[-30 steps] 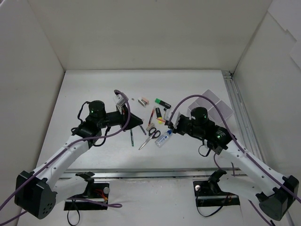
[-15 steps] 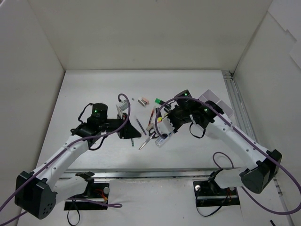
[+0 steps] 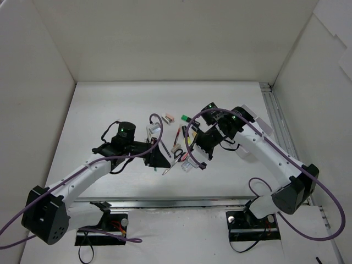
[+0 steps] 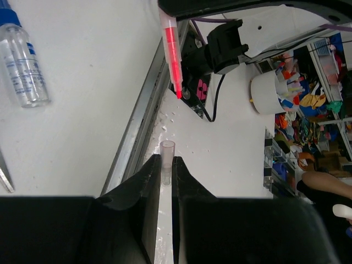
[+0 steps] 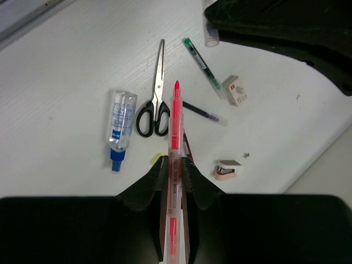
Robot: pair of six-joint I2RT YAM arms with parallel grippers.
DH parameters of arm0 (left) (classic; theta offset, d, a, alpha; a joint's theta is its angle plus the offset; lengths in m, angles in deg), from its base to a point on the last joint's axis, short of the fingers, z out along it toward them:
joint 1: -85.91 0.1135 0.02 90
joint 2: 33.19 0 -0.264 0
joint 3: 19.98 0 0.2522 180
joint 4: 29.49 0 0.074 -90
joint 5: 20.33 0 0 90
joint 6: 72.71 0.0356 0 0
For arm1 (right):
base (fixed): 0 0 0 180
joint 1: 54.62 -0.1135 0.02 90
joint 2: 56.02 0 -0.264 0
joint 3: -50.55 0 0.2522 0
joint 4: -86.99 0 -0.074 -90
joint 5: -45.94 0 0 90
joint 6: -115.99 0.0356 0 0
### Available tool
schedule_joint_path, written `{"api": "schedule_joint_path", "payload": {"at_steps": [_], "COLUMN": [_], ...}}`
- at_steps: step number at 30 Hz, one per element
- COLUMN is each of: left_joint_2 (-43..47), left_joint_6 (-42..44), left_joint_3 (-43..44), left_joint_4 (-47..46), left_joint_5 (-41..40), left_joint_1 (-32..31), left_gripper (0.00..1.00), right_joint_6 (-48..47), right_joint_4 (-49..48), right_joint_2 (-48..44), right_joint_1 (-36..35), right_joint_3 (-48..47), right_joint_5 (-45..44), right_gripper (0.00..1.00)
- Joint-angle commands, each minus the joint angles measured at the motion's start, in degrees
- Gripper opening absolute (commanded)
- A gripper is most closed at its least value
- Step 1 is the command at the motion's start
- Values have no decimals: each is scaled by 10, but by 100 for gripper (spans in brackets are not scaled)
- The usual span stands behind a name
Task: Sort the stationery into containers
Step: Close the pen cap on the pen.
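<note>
My right gripper [image 5: 175, 162] is shut on a pink highlighter [image 5: 175, 118], its tip bare, held above the table; the gripper also shows in the top view [image 3: 195, 157]. My left gripper [image 4: 166, 159] is shut on a small clear cap [image 4: 167, 151] and sits close to the left of the right gripper in the top view [image 3: 164, 160]. The pink highlighter's tip [image 4: 172, 52] points down just beyond the cap. Below lie black-handled scissors [image 5: 155, 93], a glue bottle [image 5: 121, 126], a green pen [image 5: 201, 61], a dark pen [image 5: 201, 111] and an eraser [image 5: 235, 91]. The white tray [image 3: 257, 122] is at the right.
A green highlighter [image 3: 191, 119] and a small pink-and-white item [image 3: 168, 117] lie behind the grippers. The pink item [image 5: 228, 170] at the right fingers is the held highlighter. A metal rail [image 3: 278, 132] runs along the table's right side. White walls enclose the table.
My left gripper has moved back, toward my base. My right wrist has turned nearly in place over the stationery. The two grippers now nearly meet.
</note>
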Motion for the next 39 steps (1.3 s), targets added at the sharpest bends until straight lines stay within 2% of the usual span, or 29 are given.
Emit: {"api": "schedule_joint_path", "payload": {"at_steps": [1, 6, 13, 22, 39], "left_joint_2": [-4, -25, -7, -10, 5], "left_joint_6": [8, 16, 16, 34, 30], "left_joint_3": [12, 23, 26, 48, 46], "left_joint_4": [-41, -24, -23, 25, 17], "left_joint_5": [25, 24, 2, -36, -26], "left_joint_1": [-21, -31, -32, -32, -32], "left_gripper": [0, 0, 0, 0, 0], "right_joint_6": [-53, -44, -32, -36, -25], "right_joint_4": [11, 2, -3, -4, -8], "right_joint_2": [22, 39, 46, 49, 65], "right_joint_1": [5, 4, -2, -21, -42], "right_joint_3": [-36, -54, -49, -29, -33], "right_joint_5": [72, 77, 59, 63, 49], "right_gripper": [0, 0, 0, 0, 0]}}
